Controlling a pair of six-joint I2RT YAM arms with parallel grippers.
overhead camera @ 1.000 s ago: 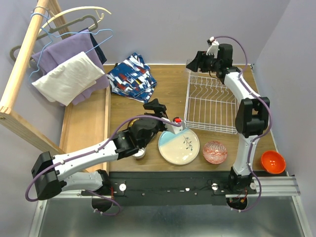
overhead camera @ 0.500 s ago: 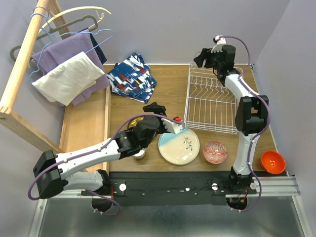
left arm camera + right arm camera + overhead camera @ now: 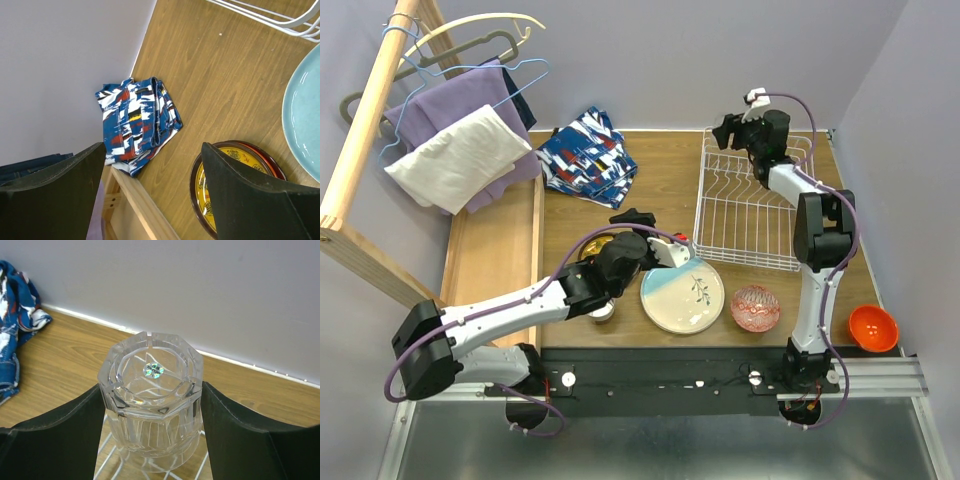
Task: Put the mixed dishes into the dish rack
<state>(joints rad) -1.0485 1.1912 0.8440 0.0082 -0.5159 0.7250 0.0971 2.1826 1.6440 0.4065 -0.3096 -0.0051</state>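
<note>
Brown wooden table [image 3: 660, 190]: carries all things below.
White wire dish rack [image 3: 750, 215]: at the far right of the table, seen whole only from the top; in the right wrist view only a few wires under the glass.
Blue-red-white patterned cloth [image 3: 587, 155]: crumpled at the far edge, well apart from the rack; visible in all three views.
Large pale blue-cream plate with a sprig [image 3: 682, 297]: flat at the near edge, just before the rack's near left corner; only its blue rim visible in the left wrist view.
Dark red-yellow patterned plate [image 3: 597, 244]: left of the pale plate, mostly hidden under the left arm from the top; shown better in the left wrist view.
Red-patterned bowl [image 3: 756, 307]: just right of the pale plate.
Orange-red bowl [image 3: 873, 328]: at the near right corner, apart from the others.
Left gripper [image 3: 632, 220]: fingers spread wide, holding nothing, above the table just beside the dark plate.
Right gripper [image 3: 728, 130]: over the rack's far left corner, grasping the glass.
Clear faceted glass [image 3: 150, 390]: upside down between both fingers, touching them; seen only in the right wrist view.
Small steel cup [image 3: 603, 312]: near edge, partly under the left arm.
</note>
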